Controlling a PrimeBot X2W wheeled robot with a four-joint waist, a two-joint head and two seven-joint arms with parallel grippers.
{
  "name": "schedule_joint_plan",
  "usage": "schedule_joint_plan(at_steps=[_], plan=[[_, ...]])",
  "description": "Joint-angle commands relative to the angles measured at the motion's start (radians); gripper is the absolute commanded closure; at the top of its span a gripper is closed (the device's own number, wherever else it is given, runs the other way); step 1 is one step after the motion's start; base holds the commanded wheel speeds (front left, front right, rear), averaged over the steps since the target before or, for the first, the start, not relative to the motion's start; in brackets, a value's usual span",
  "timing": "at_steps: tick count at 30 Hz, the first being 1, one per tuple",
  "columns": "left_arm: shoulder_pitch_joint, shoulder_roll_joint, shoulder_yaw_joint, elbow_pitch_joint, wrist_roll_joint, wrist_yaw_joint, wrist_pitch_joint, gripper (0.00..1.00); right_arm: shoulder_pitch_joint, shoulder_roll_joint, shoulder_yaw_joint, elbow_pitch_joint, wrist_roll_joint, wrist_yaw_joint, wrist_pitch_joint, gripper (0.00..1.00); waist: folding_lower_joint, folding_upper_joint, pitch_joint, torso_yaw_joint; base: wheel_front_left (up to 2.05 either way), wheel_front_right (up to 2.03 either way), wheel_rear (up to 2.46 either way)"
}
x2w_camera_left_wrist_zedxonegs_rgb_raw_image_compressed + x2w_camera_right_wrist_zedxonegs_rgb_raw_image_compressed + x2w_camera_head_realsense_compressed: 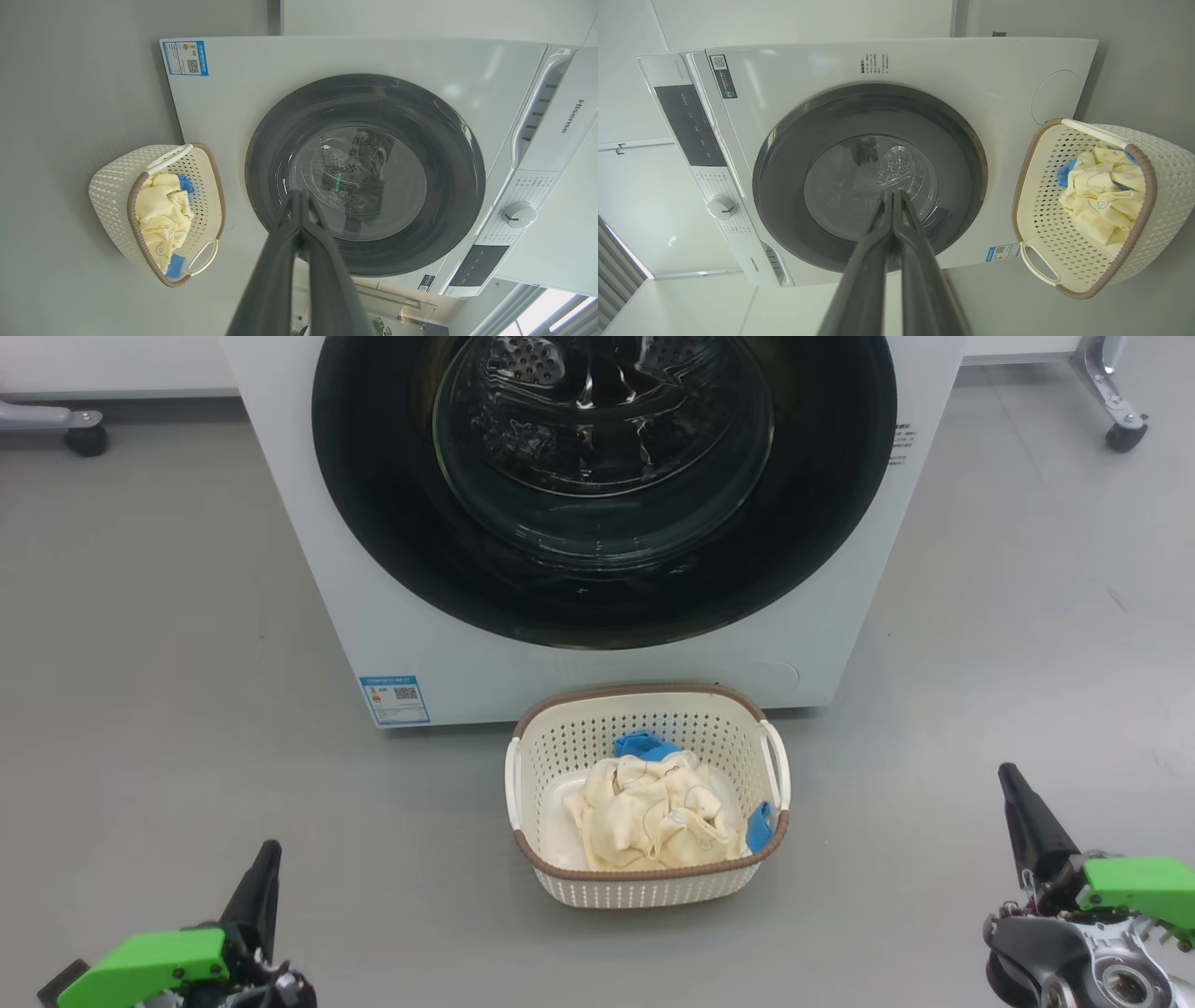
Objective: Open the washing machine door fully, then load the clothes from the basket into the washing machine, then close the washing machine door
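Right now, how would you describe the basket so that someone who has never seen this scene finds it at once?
Find the big white washing machine with its round black door. On the grey floor before it, under the door, sits the basket. It is small, cream and perforated, with a brown rim and white side handles, and holds cream-yellow and blue clothes.

Bare lab: grey floor point(140, 616), castered stand point(1116, 401), washing machine point(308, 569).

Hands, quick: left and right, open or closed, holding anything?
Left hand: closed, holding nothing.
Right hand: closed, holding nothing.
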Motion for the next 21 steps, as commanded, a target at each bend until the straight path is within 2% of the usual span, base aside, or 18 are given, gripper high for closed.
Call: schedule_joint_plan(at_steps=[1,12,13,14,17,21], plan=[[-0.031,0.01,0.034,-0.028,0.011,-0.007,0.007,1.0,-0.058,-0.017,0.016,-0.031,-0.003,0.004,0.006,1.0,0.0,0.0,0.0,0.0,0.0,0.0,0.0],[-0.031,0.01,0.034,-0.028,0.011,-0.007,0.007,1.0,-0.058,-0.017,0.016,-0.031,-0.003,0.004,0.006,1.0,0.0,0.0,0.0,0.0,0.0,0.0,0.0],[-0.031,0.01,0.034,-0.028,0.011,-0.007,0.007,0.0,-0.058,-0.017,0.016,-0.031,-0.003,0.004,0.006,0.0,0.0,0.0,0.0,0.0,0.0,0.0,0.0],[0.0,-0.001,-0.001,0.004,0.0,0.001,0.0,0.0,0.0,0.001,0.0,0.003,0.0,0.0,0.0,0.0,0.0,0.0,0.0,0.0,0.0,0.0,0.0],[0.018,-0.007,-0.005,0.047,0.0,0.001,-0.001,0.0,0.025,0.01,0.005,0.046,0.0,0.0,-0.001,0.0,0.0,0.0,0.0,0.0,0.0,0.0,0.0],[0.013,-0.007,-0.012,0.04,0.003,0.001,-0.008,0.0,0.024,0.008,0.003,0.036,-0.003,0.0,-0.006,0.0,0.0,0.0,0.0,-0.001,0.0,0.0,0.0]])
